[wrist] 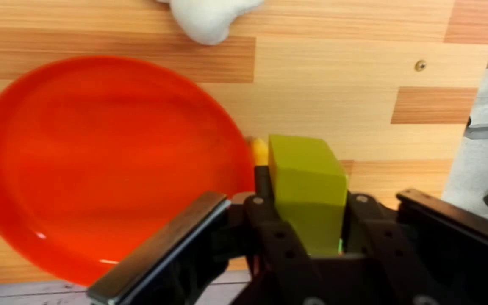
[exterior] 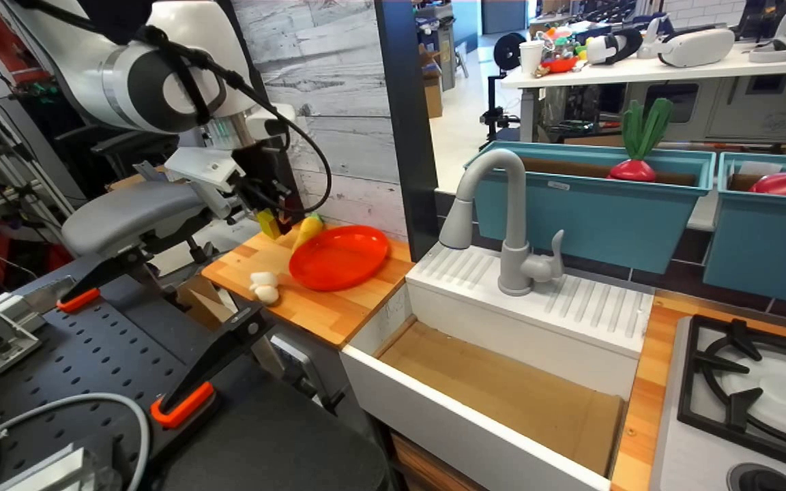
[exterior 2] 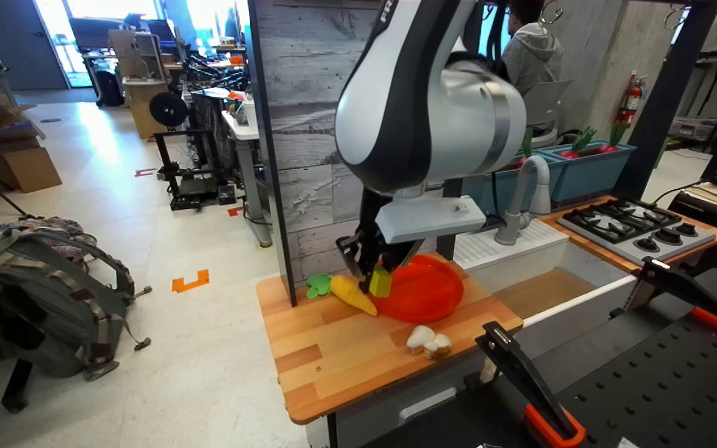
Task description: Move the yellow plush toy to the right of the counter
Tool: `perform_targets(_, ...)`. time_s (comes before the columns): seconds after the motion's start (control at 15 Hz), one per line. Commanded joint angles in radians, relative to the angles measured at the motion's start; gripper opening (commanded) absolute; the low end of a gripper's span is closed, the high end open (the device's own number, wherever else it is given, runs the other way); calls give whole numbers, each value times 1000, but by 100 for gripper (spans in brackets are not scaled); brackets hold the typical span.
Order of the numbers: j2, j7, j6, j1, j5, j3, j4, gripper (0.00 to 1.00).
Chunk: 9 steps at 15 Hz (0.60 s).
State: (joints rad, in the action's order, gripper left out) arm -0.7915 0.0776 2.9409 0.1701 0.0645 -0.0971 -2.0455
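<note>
A yellow, carrot-shaped plush toy (exterior: 308, 230) with a green top lies on the wooden counter (exterior: 328, 317), against the red plate's edge; it also shows in an exterior view (exterior 2: 352, 294). In the wrist view only its tip (wrist: 260, 151) shows, beside my gripper. My gripper (wrist: 305, 199) is shut on a yellow block (wrist: 307, 186) with flat faces. It holds the block above the counter (exterior 2: 358, 367), over the toy and the plate's edge. The block also shows in both exterior views (exterior: 268, 224) (exterior 2: 381, 282).
The red plate (exterior 2: 424, 292) lies near the wood-panel wall (exterior: 345, 164). A pale cream lump (exterior 2: 428, 341) sits near the counter's front edge. The white sink (exterior: 475, 443) with its grey faucet (exterior: 516, 225) adjoins the counter. Black clamps (exterior 2: 529, 379) stand in front.
</note>
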Motion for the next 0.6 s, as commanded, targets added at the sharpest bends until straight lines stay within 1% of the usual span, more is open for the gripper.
perform_targets(0.0,99,-9,19,-26,-20,56,-103,8)
perform_targets(0.27,124,-33,21,-93,-17,95,-130,8)
perform_targets(0.53,105,-64,23,-179,-7,96,-142,8)
